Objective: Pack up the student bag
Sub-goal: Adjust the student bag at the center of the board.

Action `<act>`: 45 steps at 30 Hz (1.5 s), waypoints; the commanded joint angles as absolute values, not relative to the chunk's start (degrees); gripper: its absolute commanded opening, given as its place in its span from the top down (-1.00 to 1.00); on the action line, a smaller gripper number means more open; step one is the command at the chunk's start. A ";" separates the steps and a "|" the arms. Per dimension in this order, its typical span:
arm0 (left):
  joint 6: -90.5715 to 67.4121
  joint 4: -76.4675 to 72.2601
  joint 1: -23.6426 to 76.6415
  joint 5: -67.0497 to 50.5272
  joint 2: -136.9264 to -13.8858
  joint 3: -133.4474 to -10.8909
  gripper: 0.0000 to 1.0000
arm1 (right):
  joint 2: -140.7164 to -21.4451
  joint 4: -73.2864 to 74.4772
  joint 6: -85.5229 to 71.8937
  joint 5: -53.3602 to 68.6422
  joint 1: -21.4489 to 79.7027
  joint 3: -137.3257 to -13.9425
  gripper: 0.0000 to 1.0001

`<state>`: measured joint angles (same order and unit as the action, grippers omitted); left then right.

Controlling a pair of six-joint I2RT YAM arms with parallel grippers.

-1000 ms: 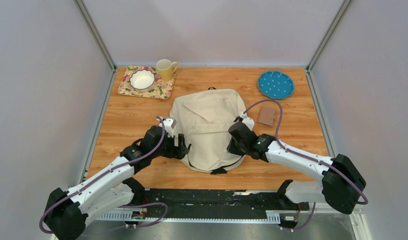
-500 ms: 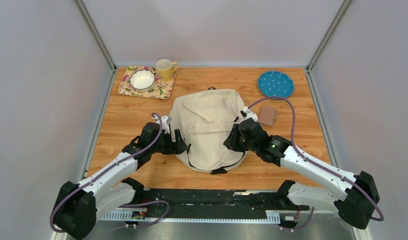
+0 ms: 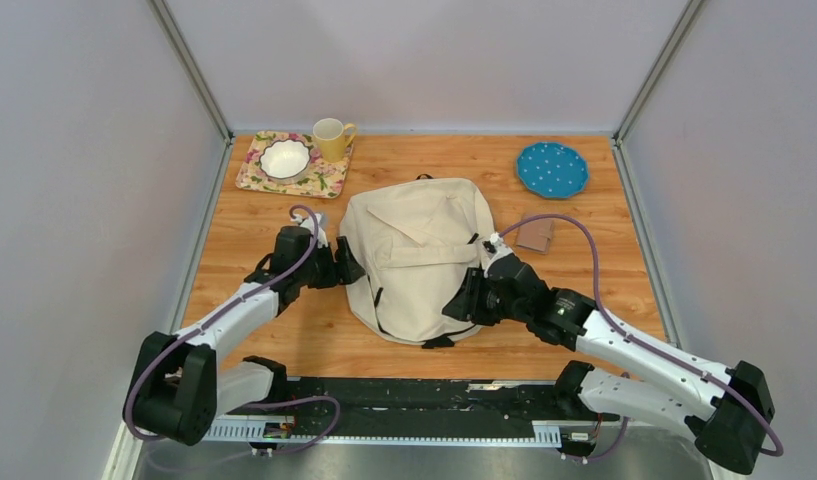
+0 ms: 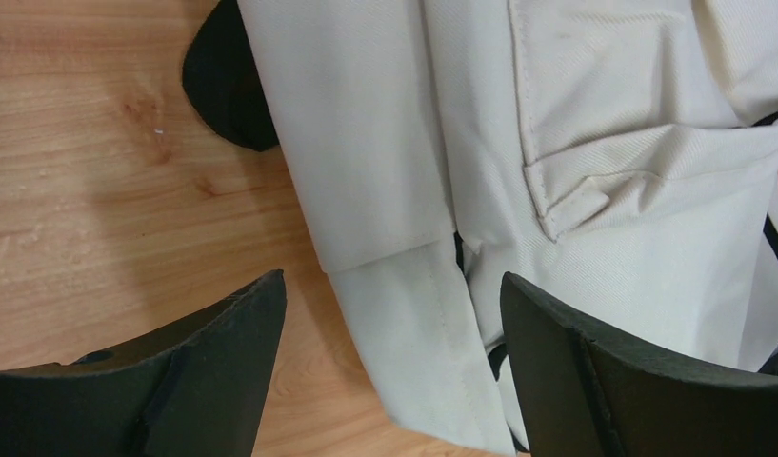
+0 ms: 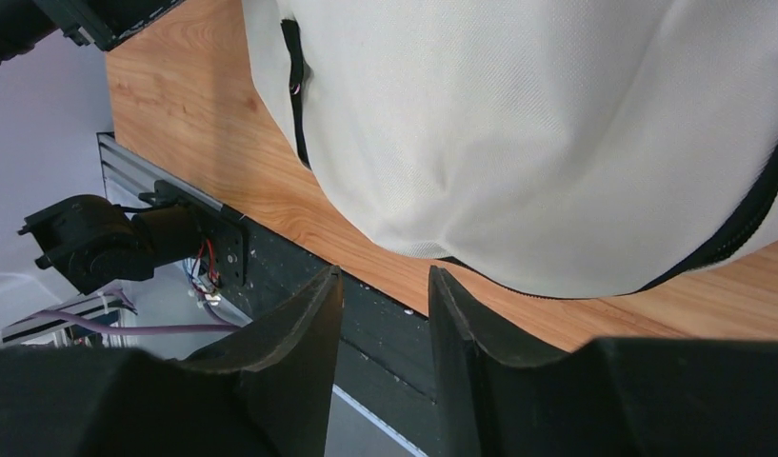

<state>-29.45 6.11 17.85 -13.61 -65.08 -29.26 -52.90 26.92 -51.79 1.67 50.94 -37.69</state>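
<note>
The student bag (image 3: 414, 250), a cream fabric backpack with a front flap and black straps, lies flat in the middle of the wooden table. My left gripper (image 3: 347, 268) is open at the bag's left edge. In the left wrist view its jaws (image 4: 391, 281) stand wide apart over the bag's (image 4: 604, 143) side panel, holding nothing. My right gripper (image 3: 460, 305) is at the bag's near right side. In the right wrist view its fingers (image 5: 385, 276) stand a narrow gap apart with nothing between them, pointing past the bag's (image 5: 518, 124) near edge towards the table's front.
A floral tray (image 3: 321, 180) at the back left holds a white bowl (image 3: 285, 157) and a yellow mug (image 3: 330, 139). A blue dotted plate (image 3: 552, 168) is at the back right. A small brown flat item (image 3: 534, 233) lies right of the bag. A black rail (image 3: 434, 395) runs along the front.
My left gripper moved farther back along the bag's left edge. My right arm swung and its gripper shifted nearer, towards the bag's near right side. The bag stayed put.
</note>
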 commanded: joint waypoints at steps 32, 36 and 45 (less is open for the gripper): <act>-40.60 -19.86 15.38 -34.89 -62.59 -12.84 0.65 | -79.79 19.25 -42.37 -8.09 49.14 -45.96 0.41; -41.57 -19.69 16.70 -35.16 -61.79 -12.13 0.67 | -84.72 16.27 -40.43 -6.60 47.11 -47.37 0.42; -42.89 -19.16 17.75 -34.72 -61.09 -9.94 0.67 | -85.35 11.25 -38.58 -7.91 46.14 -46.68 0.41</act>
<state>-41.34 -18.65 17.15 -32.12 -62.98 -11.25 -86.06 16.43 -40.71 -4.49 46.74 -45.95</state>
